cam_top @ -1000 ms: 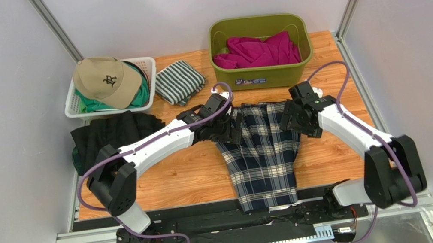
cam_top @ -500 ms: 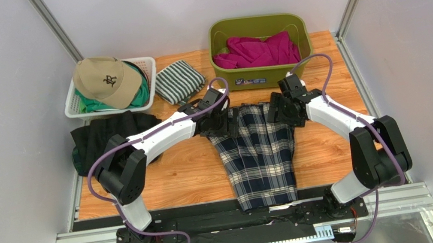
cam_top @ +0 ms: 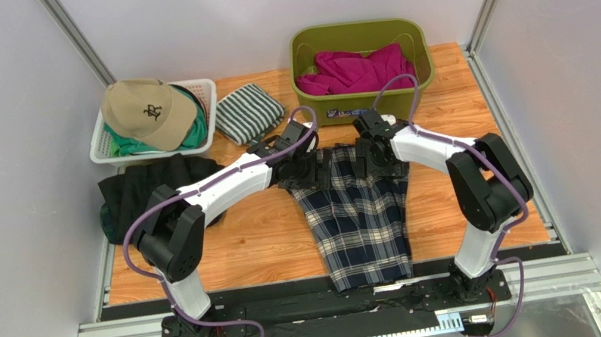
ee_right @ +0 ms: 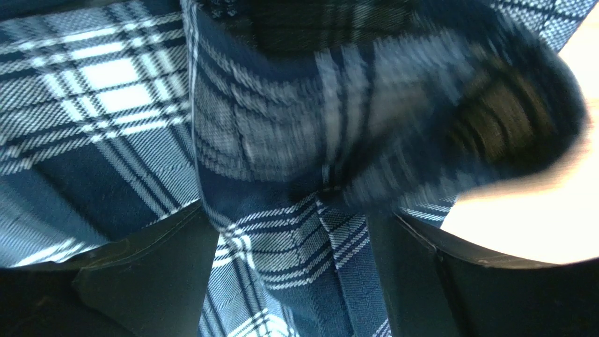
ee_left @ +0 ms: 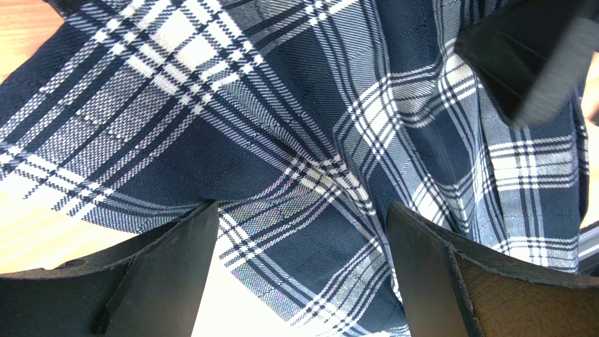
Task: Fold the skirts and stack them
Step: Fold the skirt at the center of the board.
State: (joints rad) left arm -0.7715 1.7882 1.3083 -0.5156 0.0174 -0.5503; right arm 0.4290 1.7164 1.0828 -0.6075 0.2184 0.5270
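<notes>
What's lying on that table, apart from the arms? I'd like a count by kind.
Containers: 2, white basket, green tub.
Caps: 1, tan cap.
Cloth on the wood: 3, plaid skirt, striped folded cloth, dark heap (number of pieces unclear).
Cloth in containers: 2, magenta cloth, green cloth.
Total: 8.

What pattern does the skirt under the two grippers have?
The skirt is navy-white-grey plaid; clearest in the left wrist view.
</notes>
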